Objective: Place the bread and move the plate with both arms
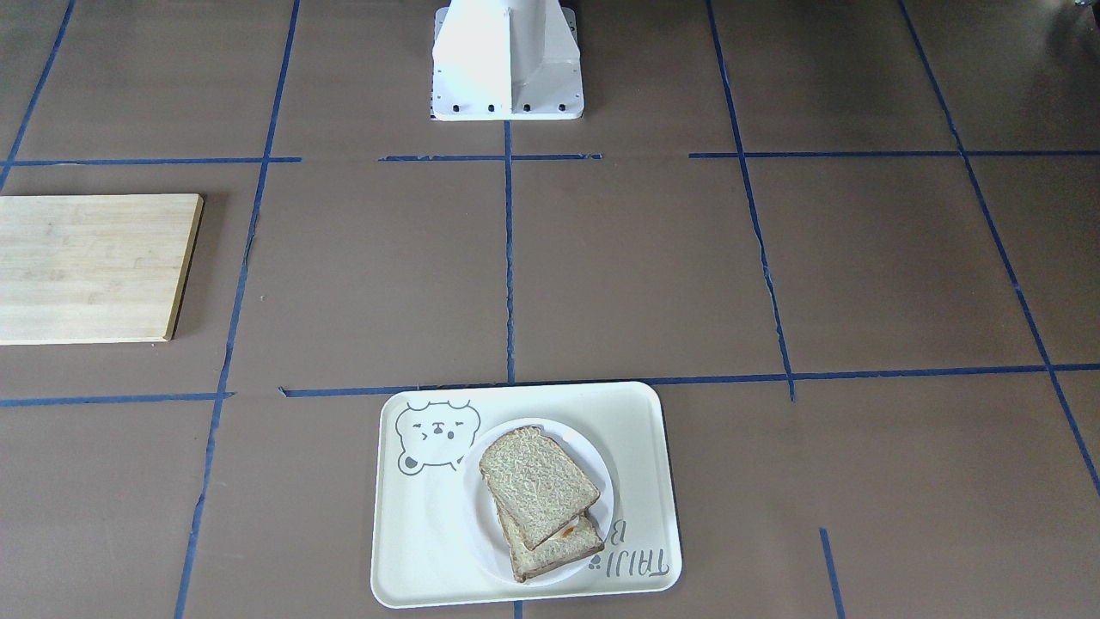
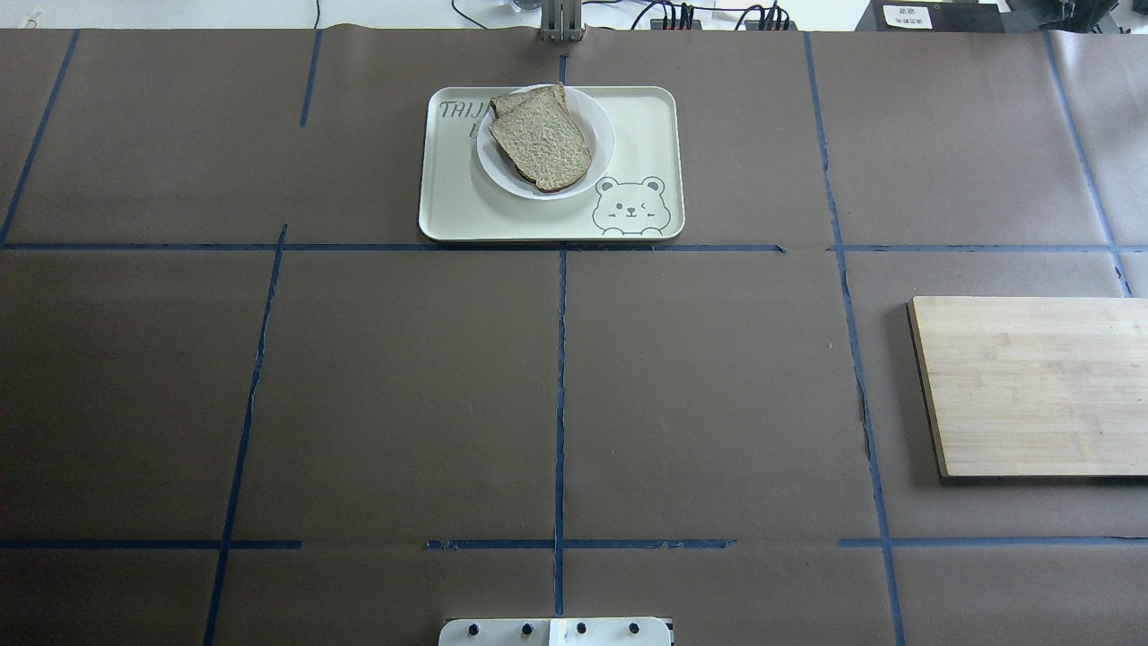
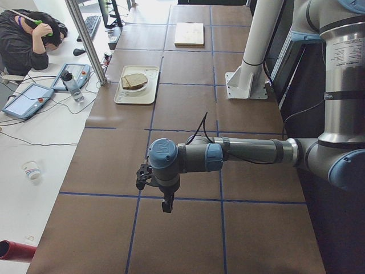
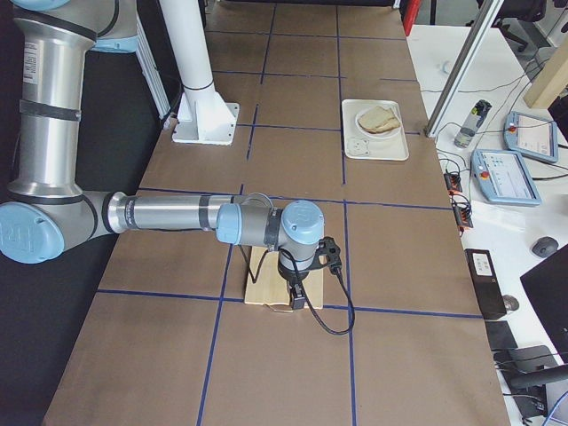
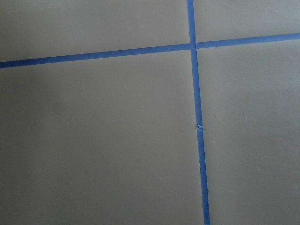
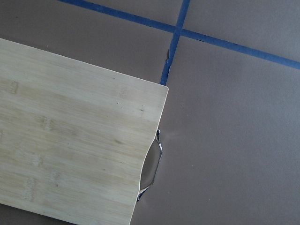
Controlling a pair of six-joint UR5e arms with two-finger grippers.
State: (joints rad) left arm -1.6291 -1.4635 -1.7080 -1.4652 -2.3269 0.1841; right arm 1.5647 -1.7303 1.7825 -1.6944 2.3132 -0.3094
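The plain brown bread slice [image 1: 537, 486] lies on top of a second slice [image 1: 559, 550] that shows a bit of orange at its edge. Both rest on the small white plate [image 1: 595, 464], which stands on the cream bear tray [image 1: 430, 533]. The stack also shows in the overhead view: bread [image 2: 543, 139], plate [image 2: 601, 126]. My left gripper [image 3: 165, 202] hangs over bare table, far from the tray. My right gripper [image 4: 297, 302] hangs over the wooden board's end. I cannot tell whether either is open or shut.
A bamboo cutting board [image 2: 1031, 386] lies on my right side of the table; its handle end shows in the right wrist view [image 6: 70, 150]. The white pedestal [image 1: 507, 60] stands at the robot's edge. Blue tape lines cross the brown table. A person sits beyond the far edge [image 3: 23, 40].
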